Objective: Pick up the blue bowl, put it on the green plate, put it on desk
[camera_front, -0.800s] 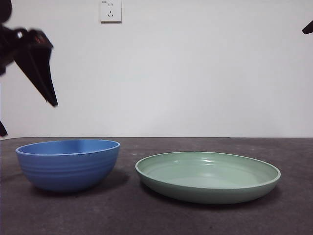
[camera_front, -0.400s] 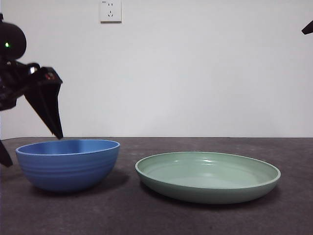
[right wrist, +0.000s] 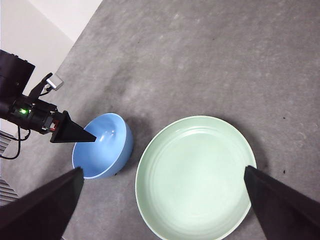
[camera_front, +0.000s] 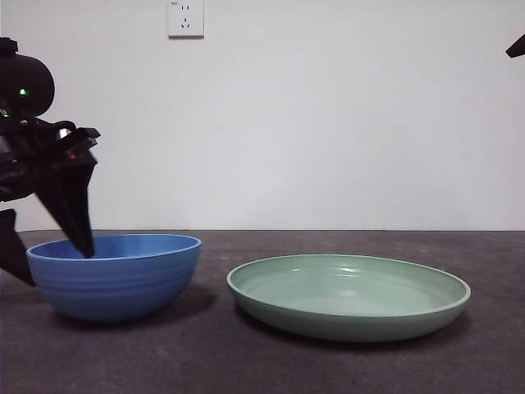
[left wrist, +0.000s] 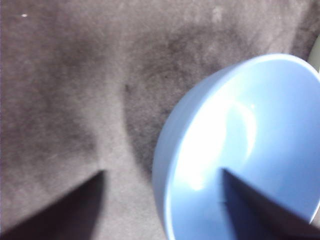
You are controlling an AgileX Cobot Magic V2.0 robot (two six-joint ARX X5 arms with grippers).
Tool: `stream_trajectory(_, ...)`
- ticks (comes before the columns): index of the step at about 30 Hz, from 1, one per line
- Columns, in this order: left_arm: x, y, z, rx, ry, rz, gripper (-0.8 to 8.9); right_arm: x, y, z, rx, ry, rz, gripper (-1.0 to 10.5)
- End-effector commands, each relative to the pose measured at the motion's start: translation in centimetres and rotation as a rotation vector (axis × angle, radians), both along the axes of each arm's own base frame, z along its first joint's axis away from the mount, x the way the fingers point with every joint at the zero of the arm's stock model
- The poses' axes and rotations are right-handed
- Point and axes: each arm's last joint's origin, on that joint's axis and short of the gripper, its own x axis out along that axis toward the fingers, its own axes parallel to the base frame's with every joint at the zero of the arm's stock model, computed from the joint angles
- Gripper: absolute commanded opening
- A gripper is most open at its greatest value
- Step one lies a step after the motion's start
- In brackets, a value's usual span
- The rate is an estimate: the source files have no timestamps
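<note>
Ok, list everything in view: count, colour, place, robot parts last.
blue bowl: one, medium blue, on the desk beside the plate, apart from it.
green plate: one, pale mint green, on the desk, nothing in it.
desk: one, dark grey-brown, under both dishes.
wall socket: one, white, on the white wall behind.
left end effector: one, black, open, straddling the bowl's rim, one jaw inside, one outside.
right end effector: one, black, open, high above the plate.
</note>
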Motion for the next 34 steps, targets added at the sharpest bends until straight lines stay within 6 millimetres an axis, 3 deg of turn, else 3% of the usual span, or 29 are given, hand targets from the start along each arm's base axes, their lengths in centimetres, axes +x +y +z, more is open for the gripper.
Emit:
stream_trajectory(1,0.6,-0.2,-0.1,0.002,-0.008,-0.021,1.73,0.1,0.1,0.4,-0.004,-0.022,0.012,5.2)
stream_trajectory(6,0.6,-0.2,-0.2,0.019,-0.010,-0.017,0.20,0.1,0.1,0.4,-0.004,-0.022,0.012,5.2)
stream_trajectory(13,0.7,-0.2,0.1,0.019,-0.007,-0.016,0.16,0.1,0.1,0.4,-0.005,-0.023,0.012,5.2)
stream_trajectory(18,1.3,-0.4,2.5,0.018,-0.006,-0.013,0.16,0.0,0.0,0.3,-0.055,-0.043,0.019,5.2)
stream_trajectory(26,2.4,-3.3,7.8,-0.014,-0.079,-0.043,0.16,-0.8,-0.2,0.2,-0.096,-0.032,0.007,5.2)
stream_trajectory(34,2.2,-7.4,9.4,-0.023,-0.107,-0.149,0.16,-3.2,-0.4,1.0,-0.132,-0.064,0.027,5.2)
